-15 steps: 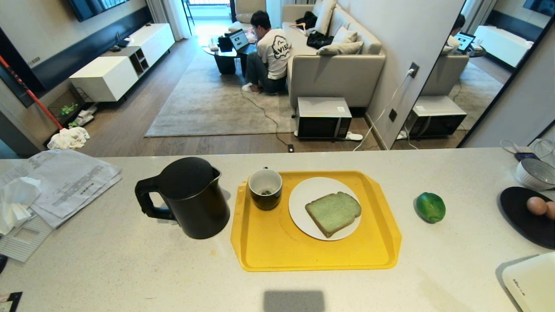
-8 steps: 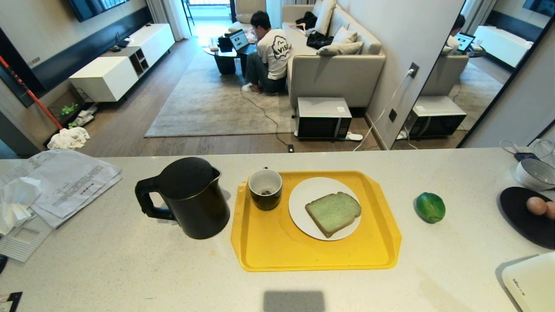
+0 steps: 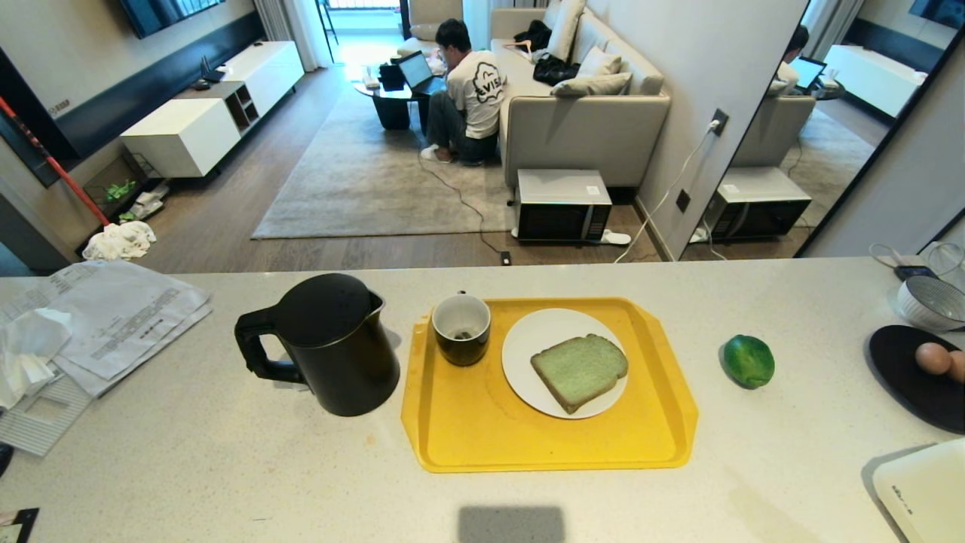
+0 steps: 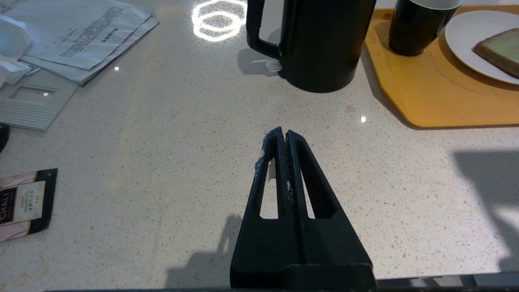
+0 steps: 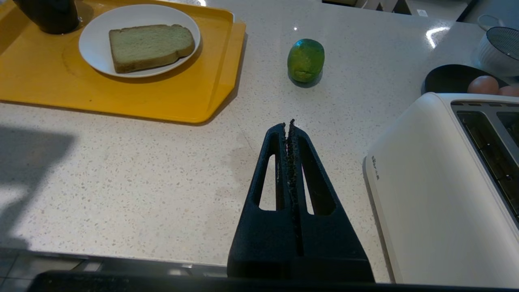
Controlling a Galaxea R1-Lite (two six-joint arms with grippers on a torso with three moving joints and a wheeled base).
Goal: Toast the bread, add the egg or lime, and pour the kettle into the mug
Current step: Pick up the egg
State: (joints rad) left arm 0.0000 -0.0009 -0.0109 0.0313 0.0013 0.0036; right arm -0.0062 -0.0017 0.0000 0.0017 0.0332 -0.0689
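Head view | bread [image 3: 579, 372], kettle [image 3: 326, 343], lime [image 3: 749, 360] unmoved since earlier

On the table [image 3: 226, 467] stand one kettle [image 3: 332, 347]; one yellow tray [image 3: 467, 430]; one mug [image 3: 461, 329]; one white plate [image 3: 528, 339] bearing one slice of bread [image 3: 579, 371]; one lime [image 3: 749, 360]; one black dish [image 3: 905, 377] with two eggs [image 3: 933, 358]; one white bowl [image 3: 931, 302]; one toaster [image 5: 438, 186]; one tea packet [image 4: 24, 202]; one stack of papers [image 3: 121, 317]; beyond, one person [image 3: 471, 98] sits on the floor; two claws, one left claw [image 4: 282, 136] and one right claw [image 5: 288, 125].
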